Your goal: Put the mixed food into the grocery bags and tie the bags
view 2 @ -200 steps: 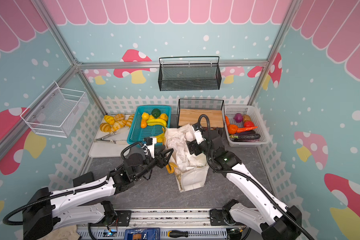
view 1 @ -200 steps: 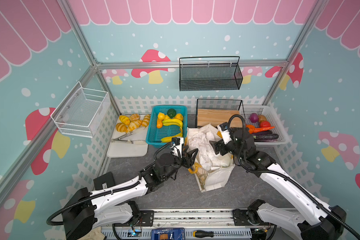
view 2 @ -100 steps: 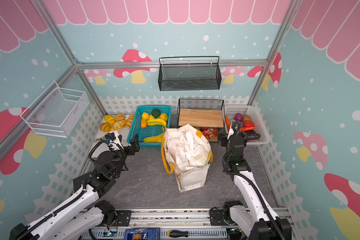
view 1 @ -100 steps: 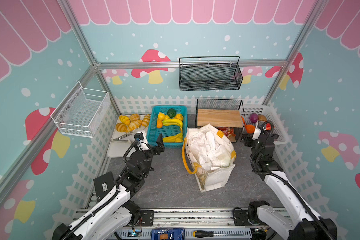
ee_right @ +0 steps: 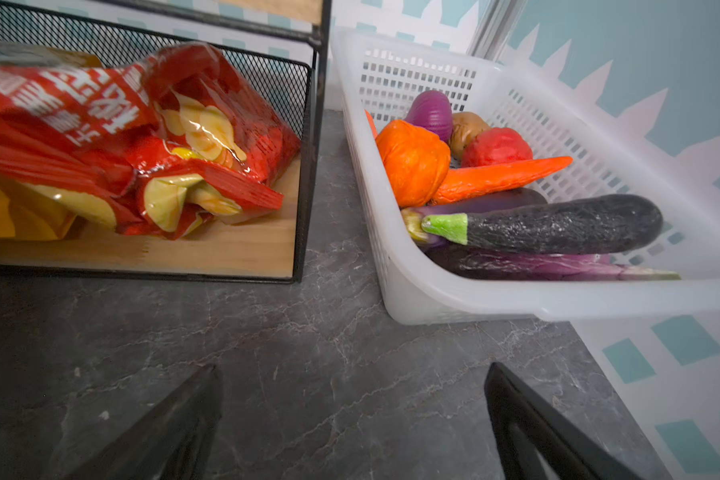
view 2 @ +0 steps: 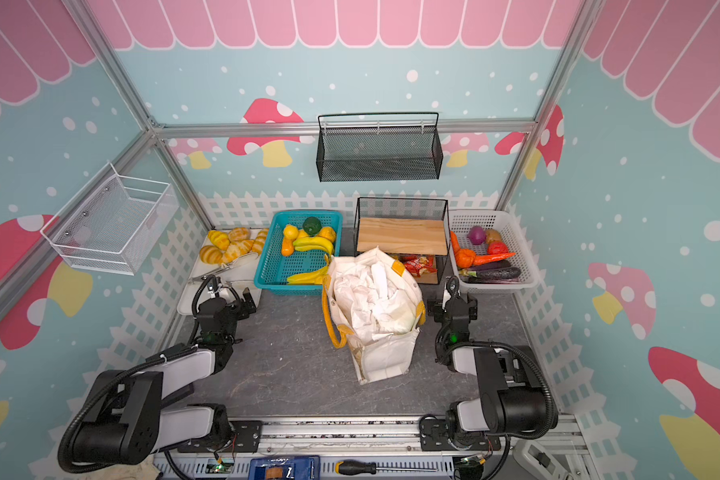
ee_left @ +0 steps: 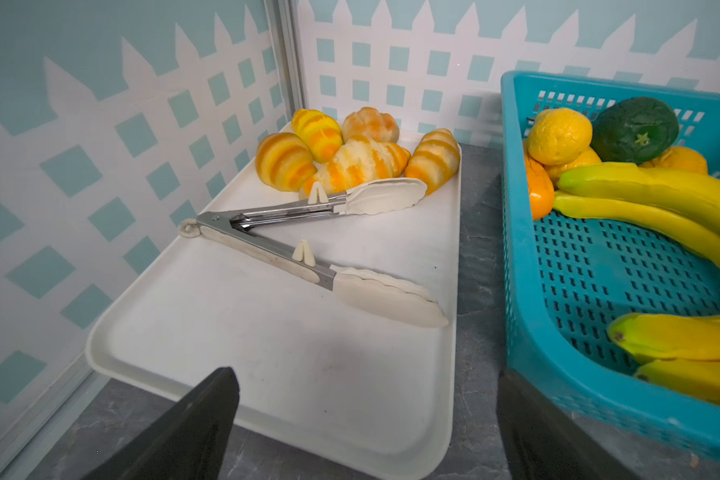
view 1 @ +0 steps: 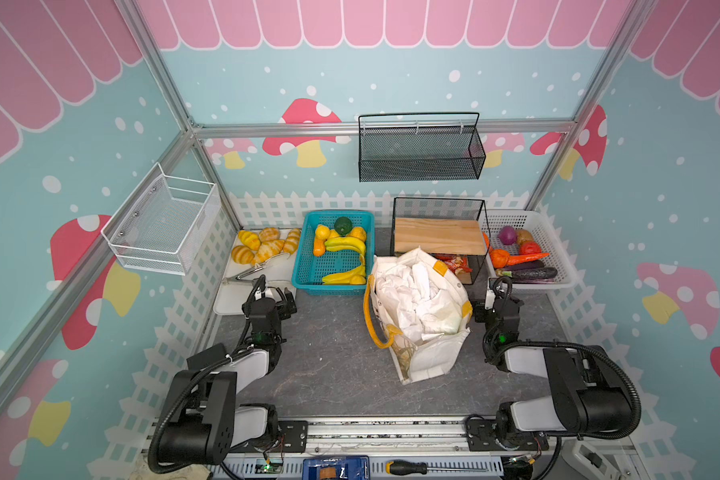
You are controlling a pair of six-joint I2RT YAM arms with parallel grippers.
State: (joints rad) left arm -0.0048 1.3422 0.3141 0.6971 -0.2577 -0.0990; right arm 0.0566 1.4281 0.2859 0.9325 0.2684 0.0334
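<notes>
Left wrist view, left claw [ee_left: 364, 374]: spread wide, gripping nothing; low over the near edge of the tray [ee_left: 267, 332], probably parked out of the bags' way.
Left wrist view, tray: rolls [ee_left: 350, 162] heaped at the far end, tongs [ee_left: 308, 245] lying open mid-tray; none of it task food.
Left wrist view, basket [ee_left: 520, 270]: just beside the tray; bananas [ee_left: 661, 195], oranges [ee_left: 539, 191] and one dark green fruit [ee_left: 634, 129] inside, not yet bagged.
Right wrist view, right claw [ee_right: 352, 365]: equally wide, empty; above bare counter [ee_right: 267, 353], facing the gap between rack and crate.
Right wrist view, rack [ee_right: 275, 87]: red packets [ee_right: 100, 116] slumped on the wooden floor, reachable through the open front.
Right wrist view, crate [ee_right: 412, 291]: carrot [ee_right: 504, 178], aubergines [ee_right: 558, 224], onion [ee_right: 431, 114] and other vegetables piled together; not for bagging.
Both top views, tote [view 1: 433, 361]: upright mid-counter between the arms, just in front of basket and rack, likely for short carries from either side; mouth gaping, handle [view 1: 366, 311] drooping on the left.
Both top views, bag [view 1: 412, 291]: crumpled inside the tote, filling its mouth; contents hidden, no knot discernible.
Both top views, arms: folded back at either edge, the left well apart from the tote, the right close beside it.
Judgement: packing apparently unfinished, tying too.
</notes>
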